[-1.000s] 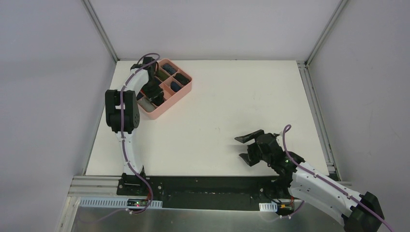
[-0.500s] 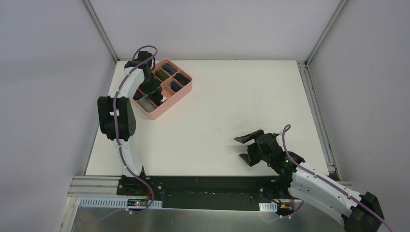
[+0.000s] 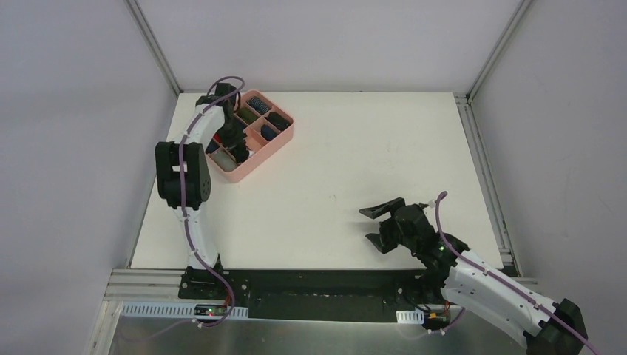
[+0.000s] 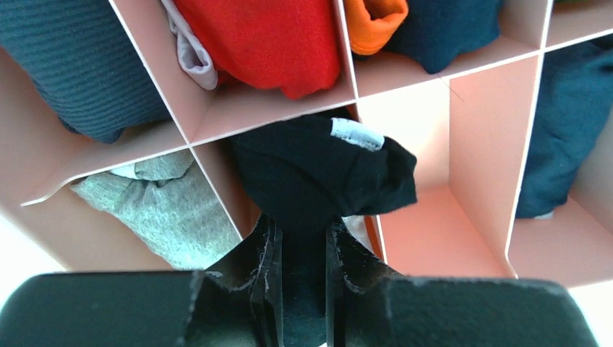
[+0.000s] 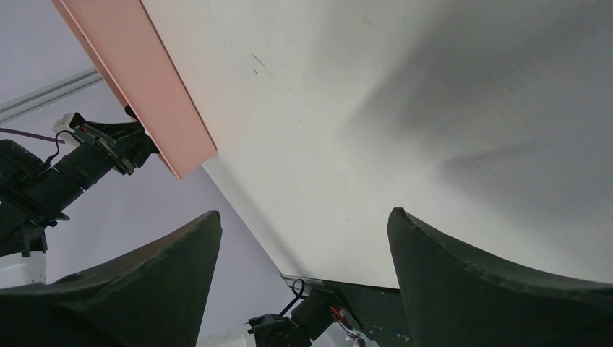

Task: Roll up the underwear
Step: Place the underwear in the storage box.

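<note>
One black briefs clamped in my left gripper, bunched, long axis running straight out from my fingertips, one grey briefs alongside, one pink tray, my right gripper spread wide.

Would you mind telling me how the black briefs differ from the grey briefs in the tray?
The black briefs are pinched in the left claw; the grey briefs lie untouched. The black pair shows a small white label; the grey pair looks plain. The grey pair sits one compartment left of the black pair in the wrist view. Both are bunched soft cloth in the pink tray.
</note>
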Controlling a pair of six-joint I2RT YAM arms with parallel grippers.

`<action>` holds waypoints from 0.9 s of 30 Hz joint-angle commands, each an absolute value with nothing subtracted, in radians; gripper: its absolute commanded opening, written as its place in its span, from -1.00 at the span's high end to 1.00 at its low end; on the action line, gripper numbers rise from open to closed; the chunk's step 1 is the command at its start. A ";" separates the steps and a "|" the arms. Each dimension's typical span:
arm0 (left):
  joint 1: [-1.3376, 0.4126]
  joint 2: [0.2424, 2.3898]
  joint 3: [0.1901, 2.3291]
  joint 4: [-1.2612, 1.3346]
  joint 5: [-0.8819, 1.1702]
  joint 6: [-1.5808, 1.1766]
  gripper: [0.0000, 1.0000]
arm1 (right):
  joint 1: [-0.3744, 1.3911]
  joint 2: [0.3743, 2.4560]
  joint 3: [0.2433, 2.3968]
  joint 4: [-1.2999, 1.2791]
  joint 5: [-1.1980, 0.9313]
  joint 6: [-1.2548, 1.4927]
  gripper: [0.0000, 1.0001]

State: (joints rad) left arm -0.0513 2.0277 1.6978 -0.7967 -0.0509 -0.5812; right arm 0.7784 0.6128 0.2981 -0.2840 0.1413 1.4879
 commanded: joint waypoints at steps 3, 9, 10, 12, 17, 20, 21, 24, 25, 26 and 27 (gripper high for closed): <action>-0.055 2.080 1.703 -0.797 -0.128 -0.608 1.00 | 0.773 0.617 0.308 -0.290 0.142 1.488 -0.75; -0.054 2.117 1.714 -0.790 -0.162 -0.617 1.00 | 0.774 0.615 0.309 -0.291 0.141 1.489 -0.75; -0.054 2.119 1.711 -0.791 -0.167 -0.619 1.00 | 0.773 0.613 0.308 -0.289 0.141 1.490 -0.75; -0.054 2.123 1.708 -0.791 -0.160 -0.620 0.88 | 0.774 0.610 0.305 -0.291 0.144 1.491 -0.75; -0.054 2.087 1.683 -0.788 -0.165 -0.626 0.50 | 0.773 0.608 0.304 -0.291 0.140 1.493 -0.75; -0.055 2.055 1.677 -0.786 -0.174 -0.619 0.34 | 0.773 0.606 0.303 -0.291 0.140 1.494 -0.75; -0.055 2.046 1.676 -0.786 -0.178 -0.617 0.27 | 0.774 0.606 0.303 -0.291 0.141 1.494 -0.75; -0.054 2.023 1.677 -0.786 -0.187 -0.611 0.06 | 0.774 0.606 0.303 -0.291 0.139 1.493 -0.75; -0.054 2.019 1.678 -0.786 -0.189 -0.609 0.04 | 0.773 0.607 0.303 -0.291 0.139 1.494 -0.75; -0.054 2.014 1.679 -0.786 -0.190 -0.608 0.03 | 0.774 0.607 0.302 -0.289 0.139 1.494 -0.75; -0.054 2.011 1.680 -0.787 -0.190 -0.606 0.03 | 0.774 0.607 0.303 -0.290 0.139 1.494 -0.75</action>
